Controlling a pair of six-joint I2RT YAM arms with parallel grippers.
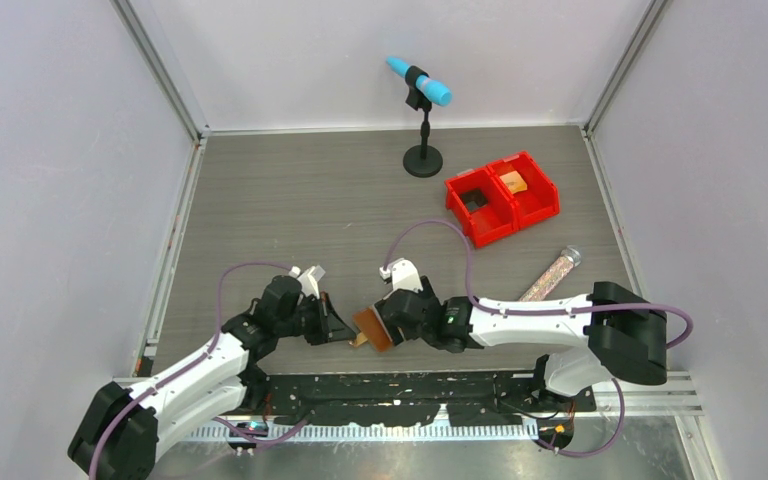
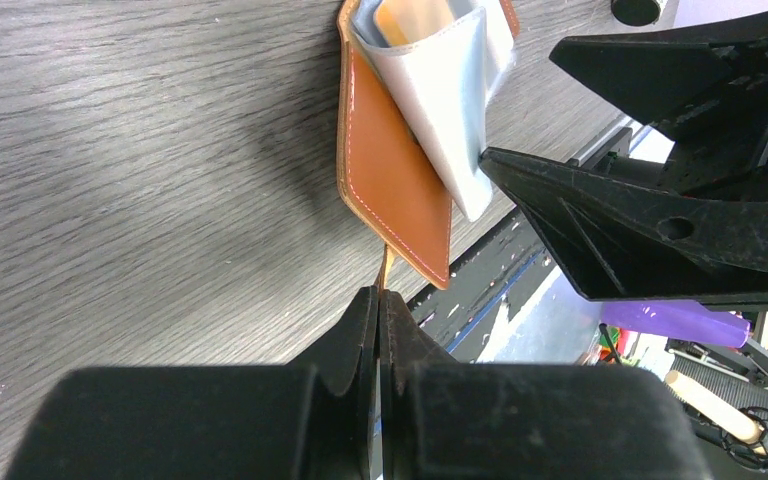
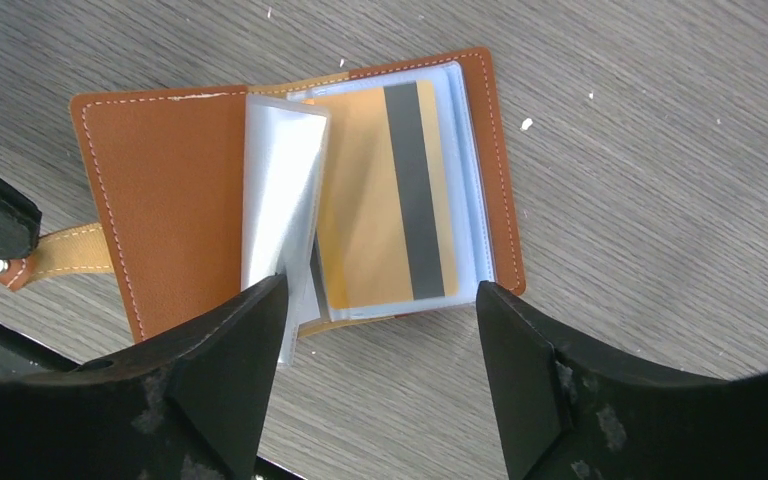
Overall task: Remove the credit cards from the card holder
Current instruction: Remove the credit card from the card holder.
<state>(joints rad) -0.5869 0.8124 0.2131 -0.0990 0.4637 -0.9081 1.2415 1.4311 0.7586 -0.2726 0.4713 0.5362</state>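
The card holder lies open on the table, brown leather outside with pale clear sleeves. An orange card with a dark stripe sits in the top sleeve. My left gripper is shut on the holder's small tab at its near-left edge. My right gripper is open, just above the holder's near edge, its left finger touching a loose sleeve flap. In the top view the holder sits between the left gripper and the right gripper, near the table's front edge.
Two joined red bins stand at the back right, one holding a tan item. A blue microphone on a black stand is at the back. A clear tube of small beads lies to the right.
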